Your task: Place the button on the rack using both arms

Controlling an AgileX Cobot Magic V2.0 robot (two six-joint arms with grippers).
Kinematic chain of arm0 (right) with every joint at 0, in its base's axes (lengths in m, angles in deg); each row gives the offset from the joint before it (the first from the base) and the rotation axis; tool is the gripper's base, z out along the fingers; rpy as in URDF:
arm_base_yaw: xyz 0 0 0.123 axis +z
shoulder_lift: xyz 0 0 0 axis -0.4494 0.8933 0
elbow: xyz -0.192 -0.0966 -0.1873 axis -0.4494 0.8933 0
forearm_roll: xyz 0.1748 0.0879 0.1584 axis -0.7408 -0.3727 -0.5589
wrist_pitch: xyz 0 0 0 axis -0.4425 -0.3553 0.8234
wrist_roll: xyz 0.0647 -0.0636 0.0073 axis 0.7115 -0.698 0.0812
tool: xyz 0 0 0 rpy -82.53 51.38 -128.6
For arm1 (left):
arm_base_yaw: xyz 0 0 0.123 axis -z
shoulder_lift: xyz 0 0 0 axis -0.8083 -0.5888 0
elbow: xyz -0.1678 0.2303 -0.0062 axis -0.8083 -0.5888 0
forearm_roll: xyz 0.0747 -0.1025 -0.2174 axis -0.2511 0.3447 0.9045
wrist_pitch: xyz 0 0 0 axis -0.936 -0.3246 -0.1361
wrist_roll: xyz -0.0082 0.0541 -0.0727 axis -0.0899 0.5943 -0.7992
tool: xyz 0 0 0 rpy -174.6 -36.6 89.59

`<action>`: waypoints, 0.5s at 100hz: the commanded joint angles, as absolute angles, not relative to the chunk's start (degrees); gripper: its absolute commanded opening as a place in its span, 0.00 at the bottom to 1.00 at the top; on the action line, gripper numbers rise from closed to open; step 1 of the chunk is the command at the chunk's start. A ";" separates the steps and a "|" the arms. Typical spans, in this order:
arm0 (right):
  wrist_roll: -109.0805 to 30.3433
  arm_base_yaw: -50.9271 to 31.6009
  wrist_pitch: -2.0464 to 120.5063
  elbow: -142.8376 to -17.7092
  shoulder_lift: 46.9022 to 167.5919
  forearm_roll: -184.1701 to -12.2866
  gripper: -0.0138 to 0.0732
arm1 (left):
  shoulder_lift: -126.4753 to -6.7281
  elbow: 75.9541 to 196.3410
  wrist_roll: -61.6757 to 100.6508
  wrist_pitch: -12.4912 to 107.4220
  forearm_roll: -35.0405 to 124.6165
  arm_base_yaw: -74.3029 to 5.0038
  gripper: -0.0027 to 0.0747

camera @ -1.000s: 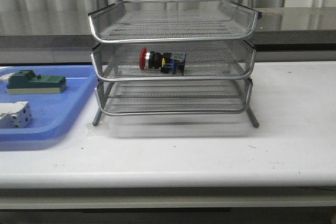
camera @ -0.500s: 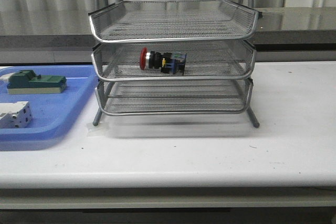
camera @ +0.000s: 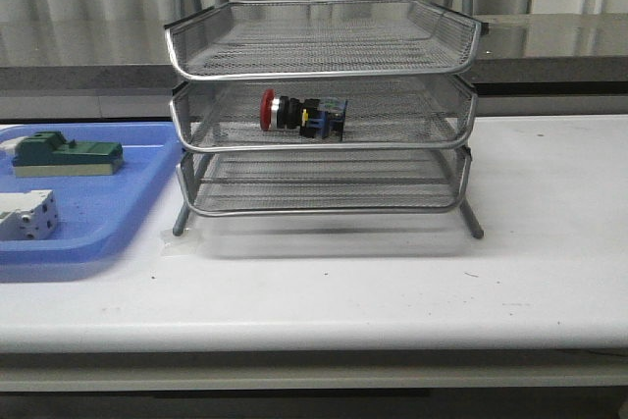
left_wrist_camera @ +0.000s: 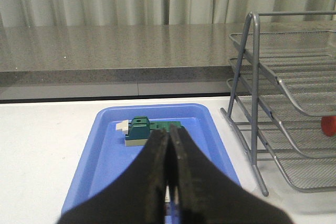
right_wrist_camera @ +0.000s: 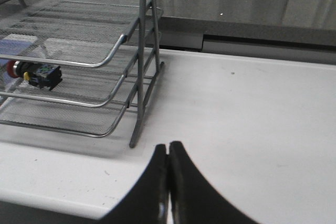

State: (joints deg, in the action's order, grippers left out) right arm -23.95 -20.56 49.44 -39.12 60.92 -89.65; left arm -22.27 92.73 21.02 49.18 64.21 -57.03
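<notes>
The button (camera: 302, 114), red head pointing left, lies on its side in the middle tier of the silver wire rack (camera: 324, 46). The right wrist view shows the button (right_wrist_camera: 38, 73) in that same tier; the left wrist view catches only the button's red head (left_wrist_camera: 329, 126) at the frame edge. My left gripper (left_wrist_camera: 169, 136) is shut with nothing in it, back in front of the blue tray, well away from the rack (left_wrist_camera: 294, 77). My right gripper (right_wrist_camera: 168, 146) is shut and empty above the white table, off to the side of the rack (right_wrist_camera: 79, 35). Neither arm appears in the front view.
A flat blue tray (camera: 108, 233) at the left holds a green block on a beige base (camera: 67, 156) and a white terminal block (camera: 27, 215). The tray (left_wrist_camera: 105, 156) and green block (left_wrist_camera: 144, 130) lie beyond my left fingers. A grey counter runs behind the white table (camera: 549, 242).
</notes>
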 commanded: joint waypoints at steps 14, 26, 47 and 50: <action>-21.62 -23.40 63.35 -32.33 54.95 -85.73 0.09 | -22.74 94.41 20.77 52.47 65.31 -57.16 0.01; -18.75 -24.53 64.22 -27.83 50.58 -83.56 0.09 | -22.74 94.41 20.77 52.47 65.31 -57.16 0.01; -17.31 -25.25 65.94 -21.91 47.36 -82.15 0.09 | -22.74 94.41 20.77 52.47 65.31 -57.16 0.01; -17.31 -25.25 66.26 -21.12 47.36 -82.15 0.09 | -22.74 94.41 20.77 52.47 65.31 -57.16 0.01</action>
